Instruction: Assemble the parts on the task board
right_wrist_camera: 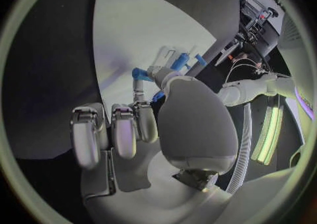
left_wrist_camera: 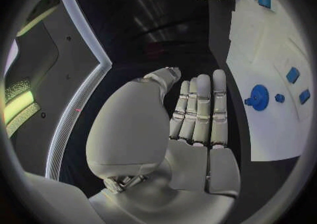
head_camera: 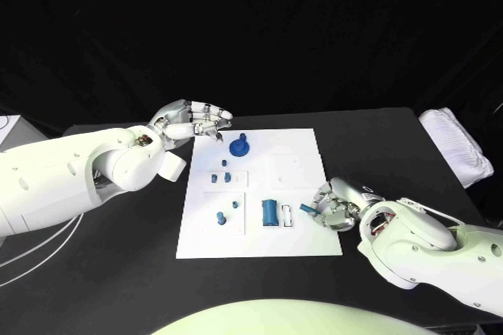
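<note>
Step in hand, by judgement: seating a small blue part [head_camera: 308,207] into the task board [head_camera: 294,150], near its right edge.

Right hand [head_camera: 334,206] at board's right edge, w/ fingers curled narrow round the small blue part; pinched betw. thumb and fingertips, other fingers folded in. In right wrist view same part [right_wrist_camera: 140,73] sticks out past the fingertips [right_wrist_camera: 147,121], touching them, over white board surface. Whether part tip already touches board: cannot tell.

Just beside that part, toward board's middle: blue cylinder [head_camera: 270,212] lying in its slot, w/ a thin white piece [head_camera: 287,215] next to it. Likely target area, so worth lining up part axis w/ slot before pressing; slow descent, light push, no twist till seated. Risk: part slipping sideways in the pinch, or knocking the cylinder.

Left hand [head_camera: 192,121] off the board's far left corner, above table, holding nothing; fingers bent but apart in head view, straight and side by side in left wrist view [left_wrist_camera: 198,113]. Round blue disc part [head_camera: 240,146] near it on board, not touched. Five smaller blue parts [head_camera: 220,178] further down left half, well apart from both hands.

Best kept: left hand clear of board till right finishes.
</note>
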Available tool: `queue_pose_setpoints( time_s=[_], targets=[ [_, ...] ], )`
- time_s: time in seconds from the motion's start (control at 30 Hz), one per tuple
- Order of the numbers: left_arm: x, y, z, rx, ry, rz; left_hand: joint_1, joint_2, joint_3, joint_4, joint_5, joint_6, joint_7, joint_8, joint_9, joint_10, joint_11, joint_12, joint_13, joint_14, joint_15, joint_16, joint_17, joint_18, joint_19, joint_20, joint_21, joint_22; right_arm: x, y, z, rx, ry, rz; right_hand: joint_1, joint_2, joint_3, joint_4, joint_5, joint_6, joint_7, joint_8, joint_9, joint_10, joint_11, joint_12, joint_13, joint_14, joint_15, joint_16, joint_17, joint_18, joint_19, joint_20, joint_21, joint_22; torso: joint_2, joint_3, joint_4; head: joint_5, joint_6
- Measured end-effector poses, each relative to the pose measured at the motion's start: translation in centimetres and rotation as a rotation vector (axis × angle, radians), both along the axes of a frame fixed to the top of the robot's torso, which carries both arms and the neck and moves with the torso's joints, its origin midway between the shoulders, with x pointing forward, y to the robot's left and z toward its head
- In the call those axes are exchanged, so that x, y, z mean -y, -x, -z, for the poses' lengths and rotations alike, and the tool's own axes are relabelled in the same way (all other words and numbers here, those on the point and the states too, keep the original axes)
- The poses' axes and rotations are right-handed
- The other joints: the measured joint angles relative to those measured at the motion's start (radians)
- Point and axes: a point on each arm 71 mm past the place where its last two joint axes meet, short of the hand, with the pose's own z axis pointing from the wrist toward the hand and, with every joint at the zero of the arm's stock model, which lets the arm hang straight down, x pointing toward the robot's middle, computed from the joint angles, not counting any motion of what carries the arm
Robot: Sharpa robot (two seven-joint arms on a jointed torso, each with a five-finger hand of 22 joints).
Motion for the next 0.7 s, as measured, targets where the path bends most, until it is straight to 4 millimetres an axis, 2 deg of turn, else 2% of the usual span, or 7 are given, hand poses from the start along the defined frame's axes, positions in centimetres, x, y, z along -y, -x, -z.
queue_pose_setpoints(
  time_s=[0.23,0.7],
  targets=[
    [0.1,0.0,0.0,0.0,0.001,0.001,0.0,0.0,0.0,0.0,0.0,0.0,0.0,0.0,0.0,0.0,0.0,0.0,0.0,0.0,0.0,0.0,0.0,0.0,0.0,0.0,0.0,0.0,-1.1,0.0,0.2,-0.049,-0.05,0.015,-0.029,-0.004,0.002,0.0,0.002,0.002,-0.002,0.0,0.005,0.0,0.0,0.0,0.0,0.0,0.0,0.0,0.0,0.0,0.0,0.0,0.0,0.0,0.0,-0.0006,-0.0001,-0.003,-0.003],
    [0.2,0.0,0.0,0.0,0.002,0.005,0.004,0.004,0.0,0.0,0.0,0.0,0.0,0.0,0.0,0.0,0.0,0.0,0.0,0.0,0.0,0.0,0.0,0.0,0.0,0.0,0.0,0.0,-2.9,-0.5,1.4,-0.139,-0.131,0.067,-0.101,-0.006,0.012,0.001,-0.029,0.005,-0.005,0.004,0.009,0.0,0.0,0.004,0.0,0.0,0.0,0.0,0.0,0.0,0.0,0.0,0.0,0.001,0.0,0.0,0.0006,-0.005,-0.004]
  ],
)
